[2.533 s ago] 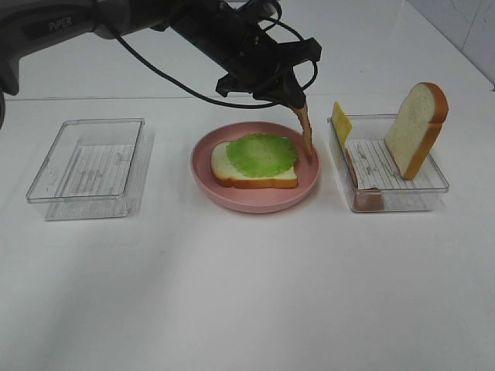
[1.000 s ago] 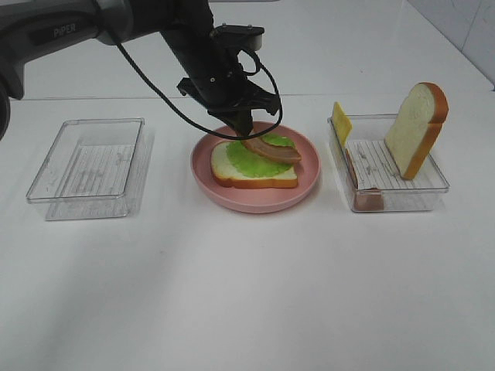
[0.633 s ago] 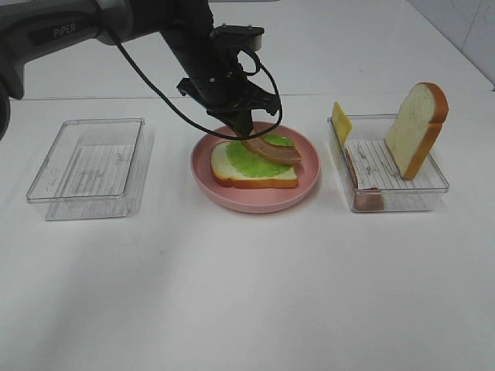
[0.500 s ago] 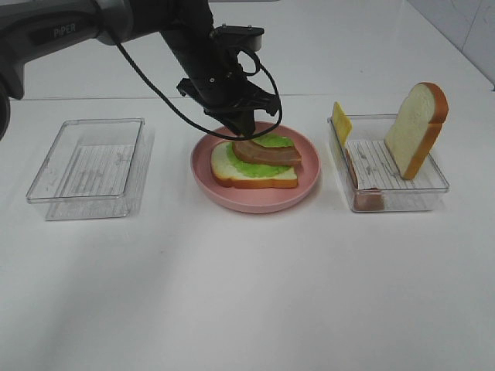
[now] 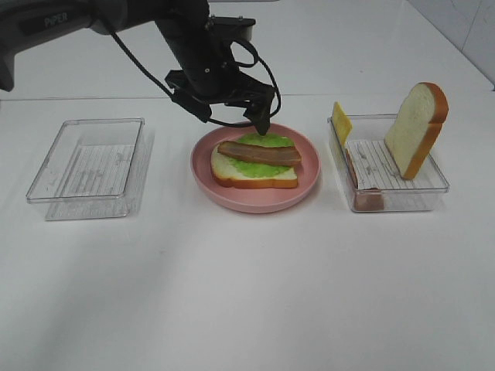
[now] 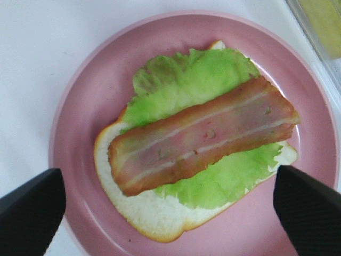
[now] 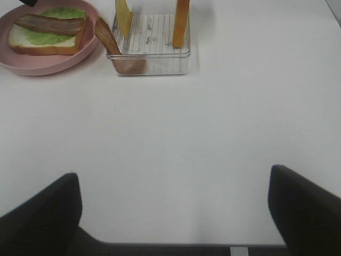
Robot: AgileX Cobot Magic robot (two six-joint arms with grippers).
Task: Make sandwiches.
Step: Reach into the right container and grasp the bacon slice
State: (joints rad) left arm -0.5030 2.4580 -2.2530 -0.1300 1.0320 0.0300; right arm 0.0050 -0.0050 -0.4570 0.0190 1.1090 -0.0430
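Note:
The partial sandwich on the pink plate [image 5: 255,202] is one bread slice [image 5: 232,176] with green lettuce [image 5: 267,141] and a brown bacon strip [image 5: 259,153] lying flat on top. My left gripper [image 5: 228,116] hovers just above it, open and empty. The left wrist view shows the bacon [image 6: 202,133] on the lettuce [image 6: 186,80] between my spread fingertips [image 6: 29,208]. My right gripper [image 7: 170,218] is open and empty over bare table; it is out of the high view. The second bread slice [image 5: 418,127] stands in the right tray [image 5: 394,193].
The right tray also holds a yellow cheese slice [image 5: 340,122] and a brown strip [image 5: 367,197]; they also show in the right wrist view, the cheese [image 7: 123,16] and the strip [image 7: 106,37]. An empty clear tray [image 5: 89,166] sits at the left.
The left gripper laid the bacon strip down on the lettuce, let go of it and opened. The bacon now lies flat across the slice.

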